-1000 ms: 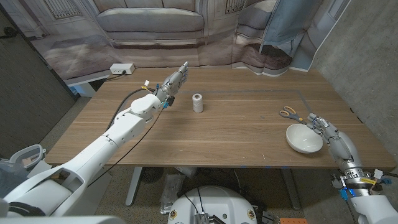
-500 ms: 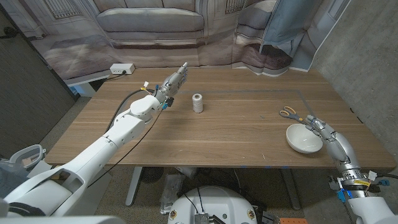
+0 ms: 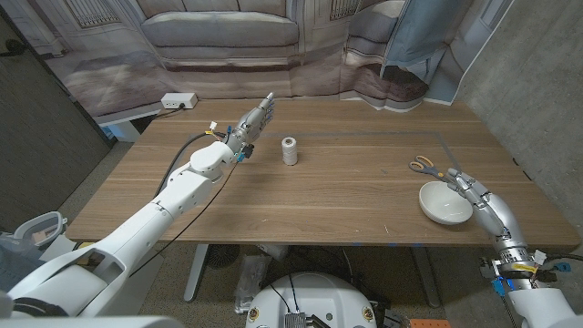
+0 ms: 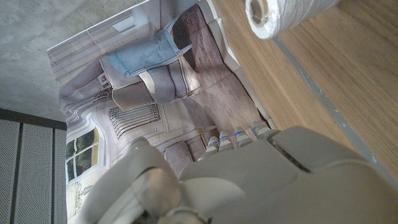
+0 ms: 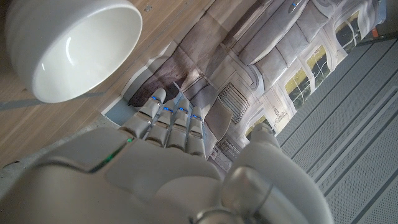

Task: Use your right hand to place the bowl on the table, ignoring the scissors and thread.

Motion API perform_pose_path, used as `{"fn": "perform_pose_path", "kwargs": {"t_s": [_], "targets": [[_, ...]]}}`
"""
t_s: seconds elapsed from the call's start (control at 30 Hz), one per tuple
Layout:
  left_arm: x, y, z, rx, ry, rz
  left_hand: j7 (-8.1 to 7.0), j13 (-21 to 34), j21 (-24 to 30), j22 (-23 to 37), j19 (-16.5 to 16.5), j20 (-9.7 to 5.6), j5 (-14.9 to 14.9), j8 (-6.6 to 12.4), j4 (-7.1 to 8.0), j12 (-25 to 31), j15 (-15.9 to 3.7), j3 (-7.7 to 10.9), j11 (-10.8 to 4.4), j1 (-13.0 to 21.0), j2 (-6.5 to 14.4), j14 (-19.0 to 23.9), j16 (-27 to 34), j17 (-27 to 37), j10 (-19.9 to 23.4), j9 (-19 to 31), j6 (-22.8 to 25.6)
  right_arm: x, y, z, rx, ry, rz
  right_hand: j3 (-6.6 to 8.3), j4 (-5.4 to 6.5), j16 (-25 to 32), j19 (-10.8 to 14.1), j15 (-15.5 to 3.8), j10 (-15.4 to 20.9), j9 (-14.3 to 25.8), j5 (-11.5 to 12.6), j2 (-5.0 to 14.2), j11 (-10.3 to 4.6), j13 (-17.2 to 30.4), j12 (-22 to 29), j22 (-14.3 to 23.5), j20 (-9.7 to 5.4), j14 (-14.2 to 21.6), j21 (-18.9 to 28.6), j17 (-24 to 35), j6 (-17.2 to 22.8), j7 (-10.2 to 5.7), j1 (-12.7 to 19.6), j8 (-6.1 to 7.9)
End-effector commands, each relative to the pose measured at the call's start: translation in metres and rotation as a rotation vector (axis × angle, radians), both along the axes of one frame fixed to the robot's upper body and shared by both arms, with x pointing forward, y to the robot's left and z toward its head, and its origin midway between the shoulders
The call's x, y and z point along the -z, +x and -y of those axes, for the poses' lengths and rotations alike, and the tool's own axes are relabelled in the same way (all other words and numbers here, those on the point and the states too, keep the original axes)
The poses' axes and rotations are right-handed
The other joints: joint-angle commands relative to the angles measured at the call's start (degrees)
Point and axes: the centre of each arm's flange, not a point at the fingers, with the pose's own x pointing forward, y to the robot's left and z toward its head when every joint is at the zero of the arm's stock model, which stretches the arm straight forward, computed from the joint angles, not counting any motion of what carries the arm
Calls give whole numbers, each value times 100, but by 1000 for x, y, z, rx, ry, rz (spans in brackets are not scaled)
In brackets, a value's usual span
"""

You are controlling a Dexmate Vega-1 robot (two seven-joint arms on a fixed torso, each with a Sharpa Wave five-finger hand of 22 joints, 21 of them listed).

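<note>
White and upright, the bowl (image 3: 445, 203) sits on the wooden table (image 3: 346, 196) near its right front corner, just left of the right hand (image 3: 480, 198), which holds nothing, fingers extended together, while the left hand (image 3: 252, 121) is well apart.

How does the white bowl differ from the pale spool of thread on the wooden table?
The white round bowl is wide, low and open at the top, while the pale spool of thread is narrow and stands upright. The bowl sits near the table's front right, beside the right hand; the spool stands further back toward the middle, nearer the left hand. The bowl looks smooth and glossy, the spool wound and matte. Both are light-coloured and rest on the table.
</note>
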Motion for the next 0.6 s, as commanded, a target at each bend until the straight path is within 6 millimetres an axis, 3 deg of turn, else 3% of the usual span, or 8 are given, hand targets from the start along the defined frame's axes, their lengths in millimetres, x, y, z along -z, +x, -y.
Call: {"fn": "perform_pose_path", "kwargs": {"t_s": [0.03,0.6], "targets": [[-5,-1,-1,-1,15,6,-28,11,27,18,32,-201,-1,12,12,28,-3,-26,-1,73,-8,-25,19,19,-8,20,1,-1,-1,-4,76,-66,4,0,-38,18,65,-31,46,14,46,-20,-17,11,15,16,-284,61,-13,14,-2,-22,60,7],[-7,-1,2,26,-4,27,-32,11,16,18,13,-195,-6,-1,8,7,-8,-39,-6,88,3,-45,4,20,-41,20,-13,3,-1,-7,164,-131,7,-1,-64,18,101,-61,58,15,65,-26,-36,11,9,17,-295,94,-26,14,-3,-49,93,0]]}}
